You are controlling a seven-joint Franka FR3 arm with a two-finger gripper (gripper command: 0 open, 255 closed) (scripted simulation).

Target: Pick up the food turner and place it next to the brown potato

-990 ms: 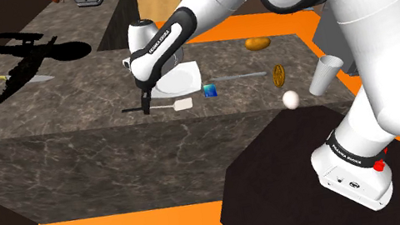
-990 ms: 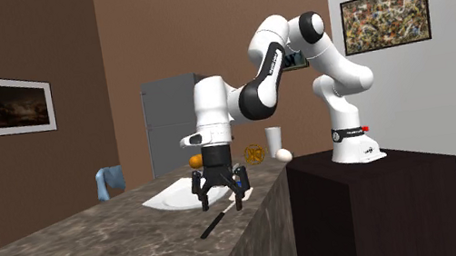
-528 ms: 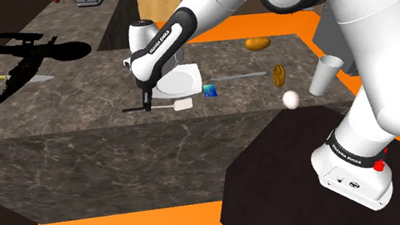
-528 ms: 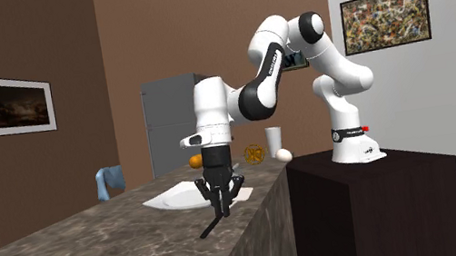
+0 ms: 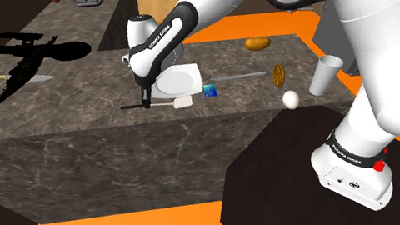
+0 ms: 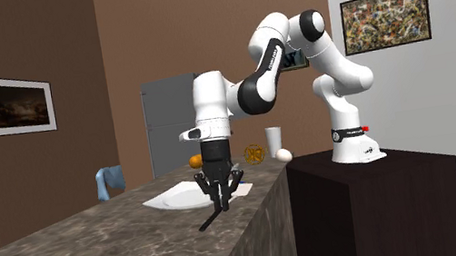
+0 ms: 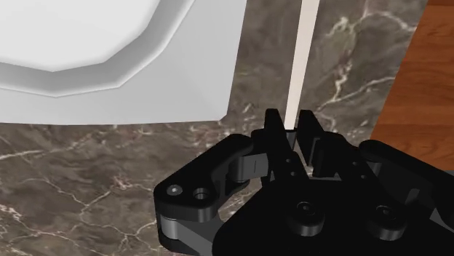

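The counter (image 5: 67,135) is dark stone with pale veins. On it sits a smooth white plate (image 7: 145,73), square with a round well. The food turner (image 5: 167,102) lies just in front of that plate, near the counter's front edge. It is a slim black handle with a flat, pale blade. In the shoulder view its long axis runs left to right, handle left and blade right. The black gripper (image 7: 289,124) pinches its thin shaft. The brown potato (image 5: 258,42), a rounded oval, rests well apart, far right.
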